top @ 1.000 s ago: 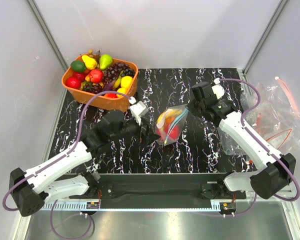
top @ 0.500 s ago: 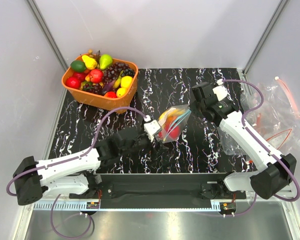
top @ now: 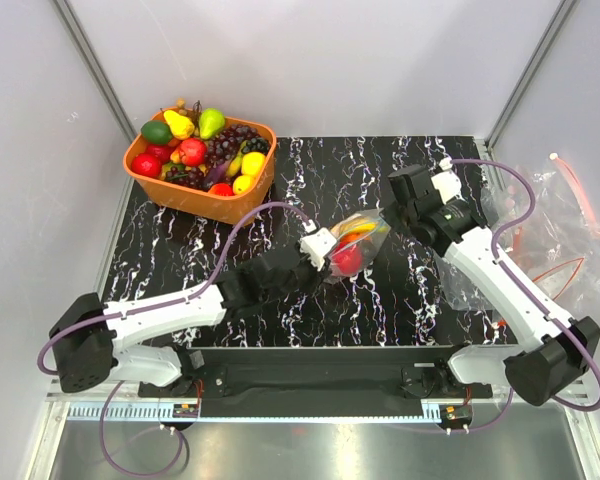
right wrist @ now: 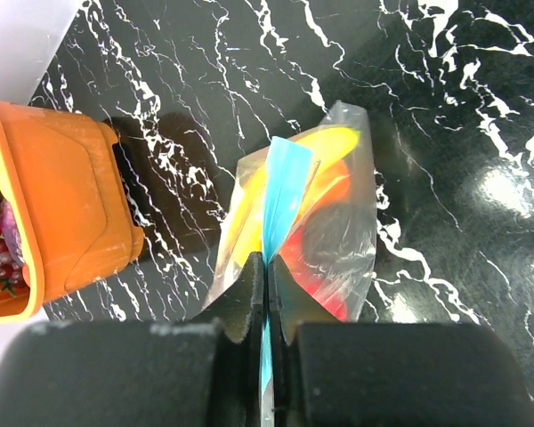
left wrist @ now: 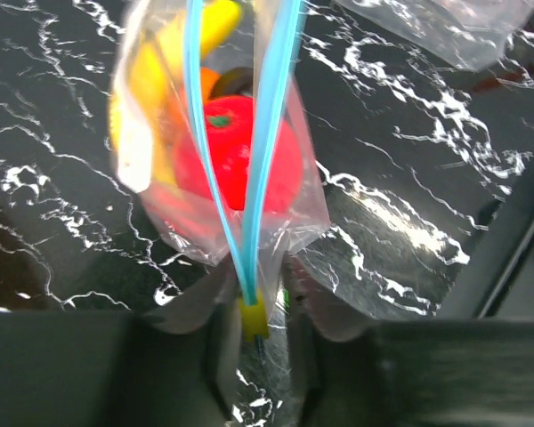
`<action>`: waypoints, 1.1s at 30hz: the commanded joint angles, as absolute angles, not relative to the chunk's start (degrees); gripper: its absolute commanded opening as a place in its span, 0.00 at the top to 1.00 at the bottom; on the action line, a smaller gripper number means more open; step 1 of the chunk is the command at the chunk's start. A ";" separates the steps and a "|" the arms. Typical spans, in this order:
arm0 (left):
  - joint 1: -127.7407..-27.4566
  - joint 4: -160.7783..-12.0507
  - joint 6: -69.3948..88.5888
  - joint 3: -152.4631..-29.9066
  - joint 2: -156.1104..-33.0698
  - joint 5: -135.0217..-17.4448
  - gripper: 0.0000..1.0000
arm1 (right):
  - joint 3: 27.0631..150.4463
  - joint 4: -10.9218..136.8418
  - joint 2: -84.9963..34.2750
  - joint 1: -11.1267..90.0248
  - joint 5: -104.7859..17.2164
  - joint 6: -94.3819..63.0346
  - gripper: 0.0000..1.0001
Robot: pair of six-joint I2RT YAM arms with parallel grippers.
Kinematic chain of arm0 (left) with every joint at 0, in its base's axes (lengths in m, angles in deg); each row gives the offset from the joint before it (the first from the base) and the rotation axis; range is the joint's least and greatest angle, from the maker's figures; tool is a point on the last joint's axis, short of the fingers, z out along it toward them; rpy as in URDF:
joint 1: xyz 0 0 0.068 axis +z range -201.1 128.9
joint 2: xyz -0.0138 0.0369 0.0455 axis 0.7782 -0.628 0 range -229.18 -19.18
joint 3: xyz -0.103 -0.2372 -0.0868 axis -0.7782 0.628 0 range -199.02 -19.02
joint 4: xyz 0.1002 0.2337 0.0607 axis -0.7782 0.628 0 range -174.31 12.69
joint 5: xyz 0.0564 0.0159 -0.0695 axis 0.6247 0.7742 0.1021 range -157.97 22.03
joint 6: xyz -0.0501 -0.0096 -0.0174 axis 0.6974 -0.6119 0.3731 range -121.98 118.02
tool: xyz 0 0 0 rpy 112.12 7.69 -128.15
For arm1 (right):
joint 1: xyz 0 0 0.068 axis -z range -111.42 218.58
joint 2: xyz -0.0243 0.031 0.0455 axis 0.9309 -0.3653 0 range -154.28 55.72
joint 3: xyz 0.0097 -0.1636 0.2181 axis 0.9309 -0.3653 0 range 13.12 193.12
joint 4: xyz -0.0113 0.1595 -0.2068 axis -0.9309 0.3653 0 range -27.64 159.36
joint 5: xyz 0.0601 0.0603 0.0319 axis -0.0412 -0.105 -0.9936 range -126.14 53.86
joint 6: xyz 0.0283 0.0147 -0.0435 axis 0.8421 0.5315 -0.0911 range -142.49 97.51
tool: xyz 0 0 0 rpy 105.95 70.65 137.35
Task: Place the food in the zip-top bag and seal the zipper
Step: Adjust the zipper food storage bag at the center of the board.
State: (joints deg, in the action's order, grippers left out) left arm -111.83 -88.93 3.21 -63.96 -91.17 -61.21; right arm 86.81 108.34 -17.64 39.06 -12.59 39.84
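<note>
The zip-top bag hangs stretched between my two grippers above the black marble table. Inside it is the food: a red round fruit, a yellow one and a bit of orange. The light blue zipper runs up the middle of the left wrist view, its two strips apart higher up. My left gripper is still closing on the zipper's near end at a yellow slider. My right gripper is shut on the zipper's far end.
An orange basket heaped with toy fruit stands at the table's back left; it also shows in the right wrist view. A pile of clear bags with red-orange strips lies off the table's right edge.
My left arm swung right to the bag's near end and its wide jaws narrowed round the zipper. The bag rose slightly and drew taut. The right gripper kept its hold.
</note>
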 commanded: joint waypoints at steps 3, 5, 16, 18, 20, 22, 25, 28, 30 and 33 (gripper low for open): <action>-111.74 -88.53 2.24 -69.64 -92.05 -56.28 0.86 | 86.87 109.91 -13.81 38.87 -7.68 37.02 1.00; -111.04 -87.48 1.80 -70.87 -91.78 -57.68 0.92 | 85.46 110.35 -12.22 38.78 -6.53 33.61 0.99; -99.01 -88.35 -3.11 -70.52 -87.92 -80.07 1.00 | 80.80 108.35 -1.78 38.78 -11.08 8.02 0.45; -97.52 -88.97 -4.78 -70.34 -87.39 -82.81 1.00 | 77.91 105.45 0.86 38.78 -16.35 2.93 0.35; -96.81 -88.27 -6.19 -70.52 -87.56 -87.12 1.00 | 76.41 100.88 4.91 38.87 -19.34 -0.32 0.23; -96.54 -87.22 -7.52 -71.66 -88.17 -88.19 1.00 | 75.00 96.32 8.24 38.78 -24.00 -2.26 0.22; -96.28 -86.86 -7.26 -72.19 -89.84 -90.63 1.00 | 72.45 88.94 10.80 38.78 -31.03 -7.27 0.21; -95.84 -86.68 -6.99 -72.10 -91.16 -94.41 0.98 | 70.43 82.35 10.90 38.78 -44.80 -14.29 0.25; -95.57 -86.60 -6.90 -71.93 -91.52 -95.57 0.95 | 69.90 80.56 9.59 38.78 -59.04 -20.97 0.30; -95.22 -85.11 -6.29 -72.89 -91.43 -96.10 0.96 | 73.40 82.92 4.67 38.78 -68.65 -26.78 0.30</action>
